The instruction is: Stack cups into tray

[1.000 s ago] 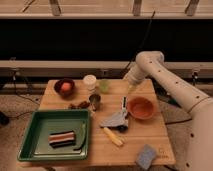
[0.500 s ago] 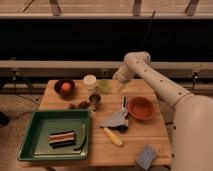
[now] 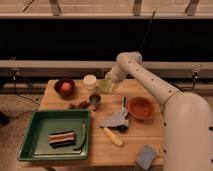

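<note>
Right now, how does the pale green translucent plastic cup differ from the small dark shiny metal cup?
The pale green translucent plastic cup is light and see-through; the dark shiny metal cup is dark and reflective. The green cup sits farther back, with the pincer right at it; the metal cup stands nearer the dark green rectangular tray, untouched. Both are small and outside the tray.

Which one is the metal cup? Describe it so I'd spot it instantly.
Find the big green tray at the front left of the table. Just past its far right corner stands the metal cup, nearer than the pale green cup by the gripper. It is small, dark and shiny, unlike the wide orange bowl to its right.
</note>
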